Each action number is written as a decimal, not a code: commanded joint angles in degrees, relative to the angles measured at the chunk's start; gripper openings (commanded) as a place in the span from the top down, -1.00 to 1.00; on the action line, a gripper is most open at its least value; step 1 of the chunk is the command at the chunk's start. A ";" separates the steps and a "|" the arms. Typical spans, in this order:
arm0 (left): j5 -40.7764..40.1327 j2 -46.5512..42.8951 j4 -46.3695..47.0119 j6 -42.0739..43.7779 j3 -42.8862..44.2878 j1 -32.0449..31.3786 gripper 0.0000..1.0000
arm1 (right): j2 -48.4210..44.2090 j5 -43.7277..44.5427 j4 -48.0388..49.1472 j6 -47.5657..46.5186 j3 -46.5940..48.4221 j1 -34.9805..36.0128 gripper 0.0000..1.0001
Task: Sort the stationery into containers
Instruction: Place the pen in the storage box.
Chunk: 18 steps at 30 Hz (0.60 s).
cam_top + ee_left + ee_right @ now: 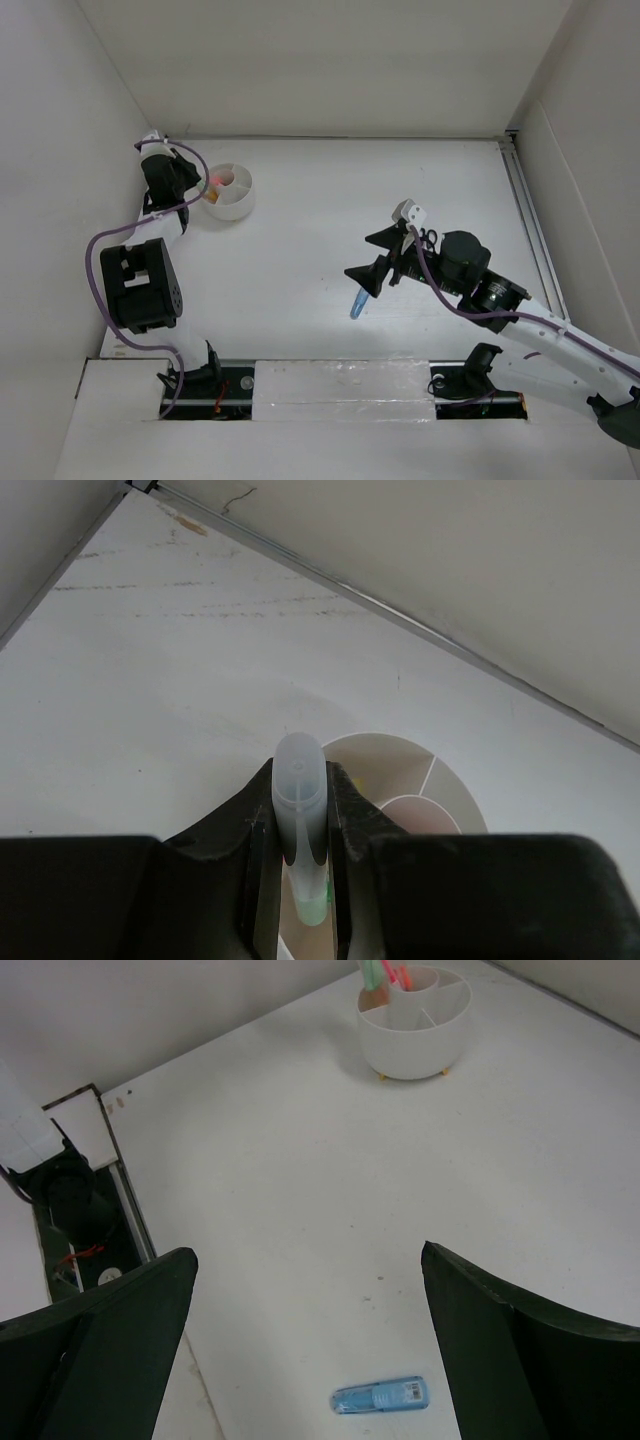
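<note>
My left gripper (300, 820) is shut on a pale green bar (300, 780) with a frosted cap, held just over the near rim of the round white divided tub (400, 742). From above, that gripper (195, 185) sits at the tub's (232, 205) left side, and pink and red pens (222, 180) stand inside. My right gripper (372, 258) hangs open mid-table, with nothing between its fingers. A blue marker (357, 304) lies flat just in front of it. In the right wrist view the marker (380, 1396) lies below the wide jaws (308, 1260), and the tub (415, 1045) stands far off.
Black loops like scissor handles (428, 238) show beside the right wrist. White walls enclose the table on three sides, and a metal rail (530, 225) runs along the right edge. A slot with cables (75, 1220) lies at the table's near edge.
</note>
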 commanded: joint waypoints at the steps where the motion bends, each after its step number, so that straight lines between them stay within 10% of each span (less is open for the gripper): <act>1: 0.83 -0.14 2.65 1.10 1.90 0.16 0.93 | -1.49 -0.90 1.92 -0.75 -0.30 -0.28 -1.00; 18: -1.63 0.38 2.04 2.68 1.90 -2.48 0.73 | -1.49 -0.90 1.92 -0.75 -0.30 -0.28 -1.00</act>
